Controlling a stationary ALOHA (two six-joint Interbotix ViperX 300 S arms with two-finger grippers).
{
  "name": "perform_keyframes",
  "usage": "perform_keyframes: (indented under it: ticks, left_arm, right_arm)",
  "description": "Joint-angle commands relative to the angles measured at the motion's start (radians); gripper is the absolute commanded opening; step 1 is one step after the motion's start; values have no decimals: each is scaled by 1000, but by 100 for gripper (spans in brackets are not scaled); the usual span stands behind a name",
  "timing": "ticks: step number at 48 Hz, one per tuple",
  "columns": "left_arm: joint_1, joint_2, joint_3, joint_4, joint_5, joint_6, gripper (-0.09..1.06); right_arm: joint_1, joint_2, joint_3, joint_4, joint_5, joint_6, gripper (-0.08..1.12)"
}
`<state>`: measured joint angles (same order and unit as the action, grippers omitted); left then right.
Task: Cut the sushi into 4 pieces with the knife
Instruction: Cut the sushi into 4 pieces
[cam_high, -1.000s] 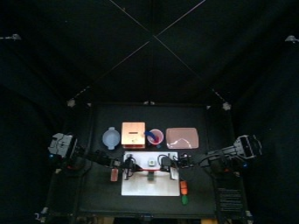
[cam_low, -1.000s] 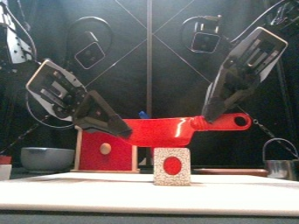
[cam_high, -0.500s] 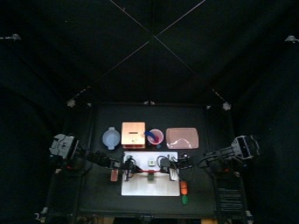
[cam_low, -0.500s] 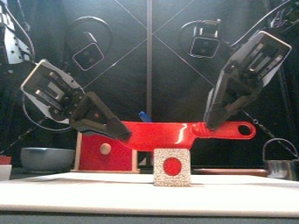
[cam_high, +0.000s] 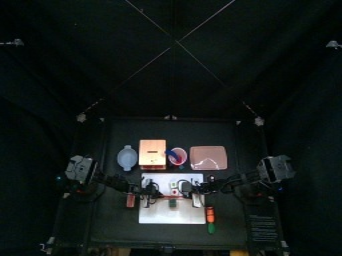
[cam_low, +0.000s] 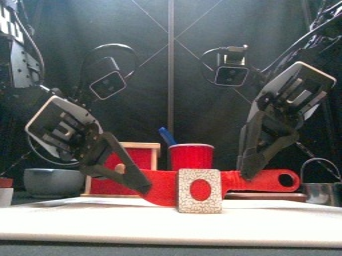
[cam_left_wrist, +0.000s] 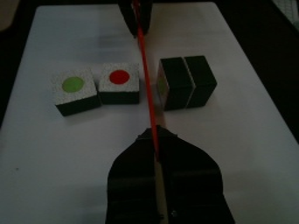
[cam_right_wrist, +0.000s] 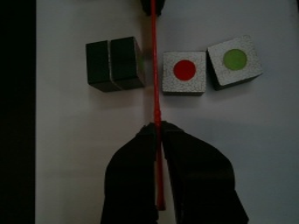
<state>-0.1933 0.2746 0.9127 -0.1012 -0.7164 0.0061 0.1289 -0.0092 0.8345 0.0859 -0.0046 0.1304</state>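
Sushi (cam_low: 201, 190) lies in pieces near the middle of the white cutting board (cam_left_wrist: 239, 105). A green-dot piece (cam_left_wrist: 73, 94) and a red-dot piece (cam_left_wrist: 117, 85) sit on one side of the red knife (cam_left_wrist: 143, 79). Two dark blocks (cam_left_wrist: 187, 81) stuck together sit on the other. The left gripper (cam_left_wrist: 153, 133) and right gripper (cam_right_wrist: 156, 129) each have jaws squeezed tight on one knife end.

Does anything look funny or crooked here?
Yes. The red knife sits beside the uncut green block, not over its seam. The green-dot piece lies a little crooked beside the red-dot piece.
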Motion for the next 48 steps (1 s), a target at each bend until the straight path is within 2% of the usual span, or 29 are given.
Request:
perform_keyframes:
  ticks: [1,5,11,23,30,38,48]
  left_arm:
    - [9,28,-37,-11,29,3,25]
    - [14,51,-52,-11,51,5,25]
    - [25,54,-66,-3,55,9,25]
    - [91,17,-69,66,60,9,25]
    - [117,-18,-63,103,60,9,25]
    - [120,-72,-52,133,61,8,25]
    - [94,-147,-32,137,60,6,25]
  right_arm:
    - [-8,23,-21,-3,-9,-2,25]
    - [-8,32,-21,-3,-9,-2,25]
    - [-29,23,-20,-12,-8,-3,25]
    - [-75,-18,-21,-49,3,-2,25]
    - [-80,-46,-23,-57,8,-2,25]
    - [-75,-80,-23,-58,14,-2,25]
    - [-58,-129,-23,-55,20,-2,25]
